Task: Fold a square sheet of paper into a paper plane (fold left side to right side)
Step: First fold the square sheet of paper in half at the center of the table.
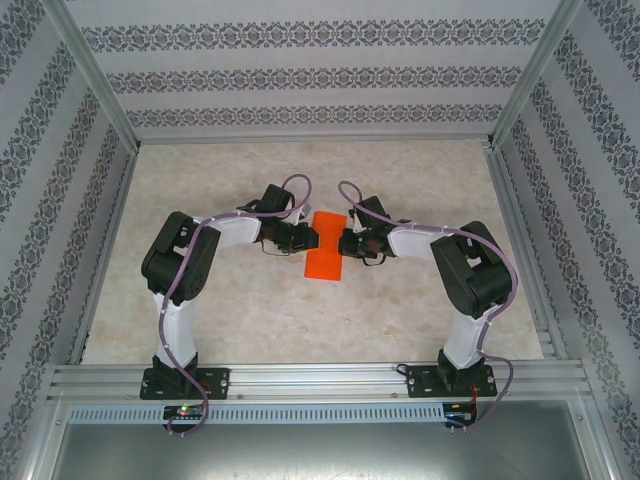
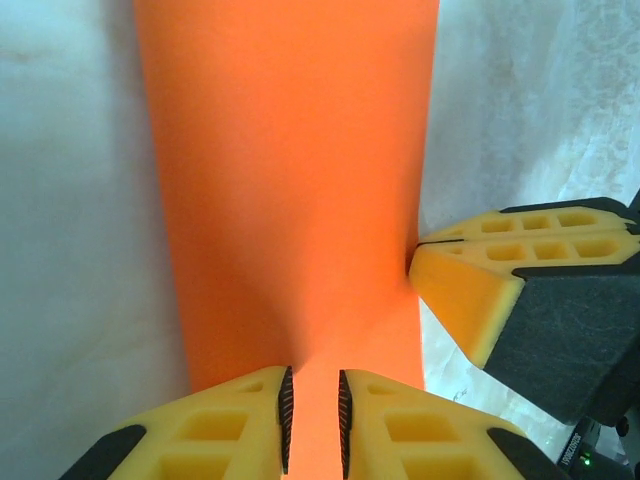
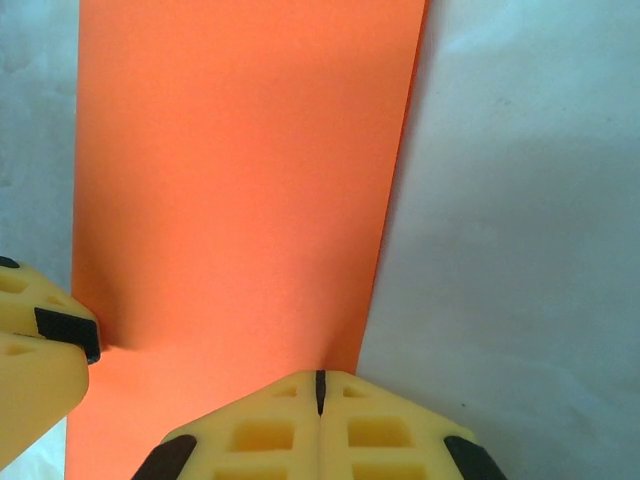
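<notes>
The square sheet of paper (image 1: 326, 248) lies mid-table as a flat, narrow orange rectangle, long side running away from the arms; the paper plane is out of view. My left gripper (image 1: 308, 238) meets its left edge. In the left wrist view its yellow fingers (image 2: 313, 385) stand a narrow gap apart over the paper (image 2: 290, 180), orange showing between the pads. My right gripper (image 1: 343, 243) is at the right edge. In the right wrist view it (image 3: 321, 378) is shut, tips down on the paper (image 3: 240, 170) near its right border.
The pale marbled table top (image 1: 240, 310) spreads on all sides of the paper. Patterned walls and a metal frame (image 1: 310, 140) close it in. The right gripper's finger (image 2: 470, 290) touches the paper's edge in the left wrist view.
</notes>
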Tool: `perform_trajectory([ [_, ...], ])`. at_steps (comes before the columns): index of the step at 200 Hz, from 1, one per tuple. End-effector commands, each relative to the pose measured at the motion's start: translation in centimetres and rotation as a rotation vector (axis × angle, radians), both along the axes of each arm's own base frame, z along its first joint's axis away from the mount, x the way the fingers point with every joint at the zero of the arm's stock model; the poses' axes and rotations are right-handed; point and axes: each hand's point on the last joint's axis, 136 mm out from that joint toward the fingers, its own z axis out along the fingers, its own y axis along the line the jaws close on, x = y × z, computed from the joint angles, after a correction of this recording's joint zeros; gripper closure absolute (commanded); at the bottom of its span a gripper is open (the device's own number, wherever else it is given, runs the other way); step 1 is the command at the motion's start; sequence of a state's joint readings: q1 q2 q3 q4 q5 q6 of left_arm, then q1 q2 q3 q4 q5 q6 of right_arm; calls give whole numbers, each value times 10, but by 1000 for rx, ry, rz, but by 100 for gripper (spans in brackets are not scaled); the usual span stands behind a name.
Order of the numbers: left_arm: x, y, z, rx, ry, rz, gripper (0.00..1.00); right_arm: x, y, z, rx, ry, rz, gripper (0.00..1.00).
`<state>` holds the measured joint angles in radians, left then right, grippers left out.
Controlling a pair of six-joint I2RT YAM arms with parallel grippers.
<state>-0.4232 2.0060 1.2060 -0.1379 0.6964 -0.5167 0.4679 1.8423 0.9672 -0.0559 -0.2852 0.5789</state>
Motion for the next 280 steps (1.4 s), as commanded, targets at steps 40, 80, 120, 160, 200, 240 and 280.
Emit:
perform_trajectory([
  [40,1,17,-23,56,10,7,78,-41,-21,-46,-143,172,20,100],
  [80,-1,22,-30,73,26,9,79,-42,-21,-47,-151,177,25,100],
  [120,-2,30,-34,103,28,23,81,-41,-21,-47,-156,177,26,100],
  [160,0,51,-19,134,-2,62,82,-42,-21,-48,-160,179,28,100],
  [200,3,53,11,101,-64,72,82,-42,-21,-47,-159,175,28,100],
  [240,3,21,29,31,-95,18,81,-41,-19,-47,-161,175,31,100],
  [280,7,-10,22,13,-87,-28,80,-42,-18,-48,-162,180,35,100],
])
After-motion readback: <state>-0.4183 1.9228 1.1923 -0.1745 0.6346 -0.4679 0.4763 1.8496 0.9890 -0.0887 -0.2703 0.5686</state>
